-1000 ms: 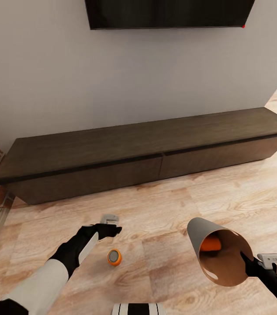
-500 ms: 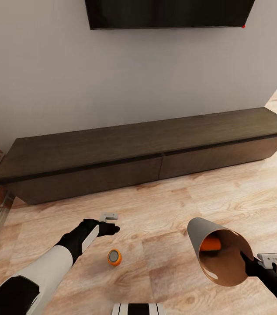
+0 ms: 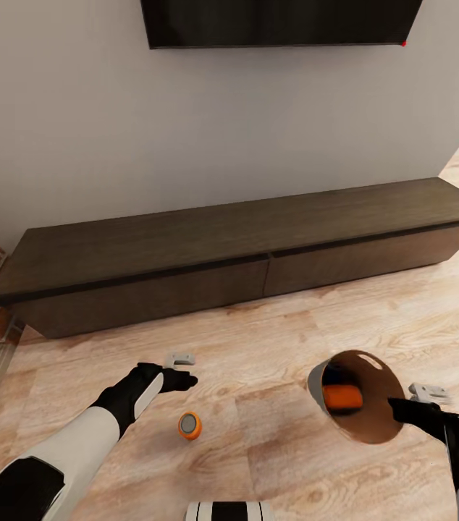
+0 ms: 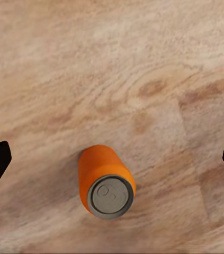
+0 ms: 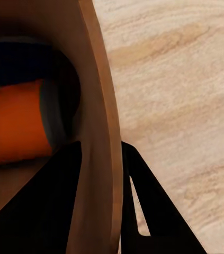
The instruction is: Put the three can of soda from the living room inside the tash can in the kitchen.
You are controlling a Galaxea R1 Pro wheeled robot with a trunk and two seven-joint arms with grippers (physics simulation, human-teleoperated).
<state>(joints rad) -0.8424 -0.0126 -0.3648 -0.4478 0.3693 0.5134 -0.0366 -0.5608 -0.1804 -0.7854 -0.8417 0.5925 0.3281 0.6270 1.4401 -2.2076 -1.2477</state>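
My left claw (image 3: 184, 369) hangs open above the upright orange soda can (image 4: 106, 181) for pickup; right claw (image 5: 102, 159) pinches the grey tapered bin's rim (image 3: 385, 383), tilted to receive.

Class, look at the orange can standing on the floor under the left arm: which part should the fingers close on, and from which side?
Grip the orange can around its round side wall, coming from above. It stands upright on the wood floor, grey top up, with the open left gripper hovering over it, fingers either side.

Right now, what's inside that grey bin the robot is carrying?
Inside the grey tapered bin with a copper lining lies an orange drink can. Something dark blue sits behind it, mostly covered, so I cannot identify it.
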